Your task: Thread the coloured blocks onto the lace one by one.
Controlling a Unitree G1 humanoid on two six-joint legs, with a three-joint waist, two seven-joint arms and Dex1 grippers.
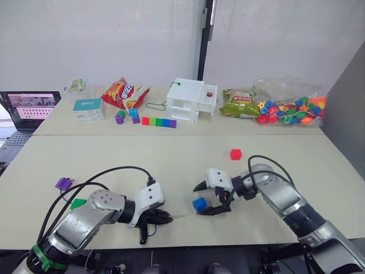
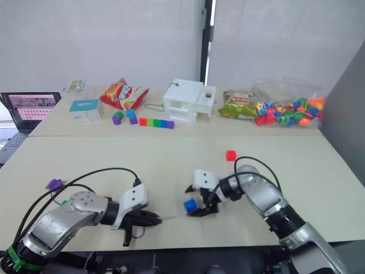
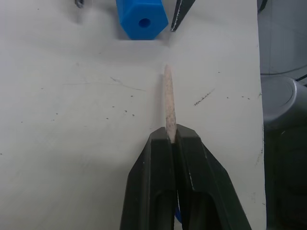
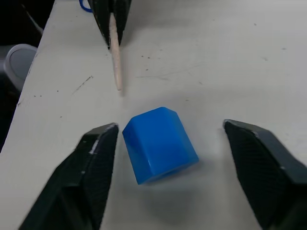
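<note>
Your left gripper (image 3: 171,143) has its two black fingers pinched tight on the pale stiff tip of the thin dark-blue lace (image 3: 168,103), low on the near cream table (image 1: 171,154). The tip sticks straight out past the fingers and aims at the small blue plastic cube (image 1: 199,204), whose hole faces it, with a gap of bare table between them.

Your right gripper (image 4: 168,139) stands wide open astride that blue cube: one finger sits just beside it, and the other is well apart from it. The cube rests on the table and is not gripped.

From the blue cube, the small red plastic cube (image 1: 235,154) lies toward 1 o'clock, near your right arm. Toward 9 o'clock, by the table's left edge, lie the purple plastic block (image 1: 64,183) and the green plastic block (image 1: 78,203).
</note>
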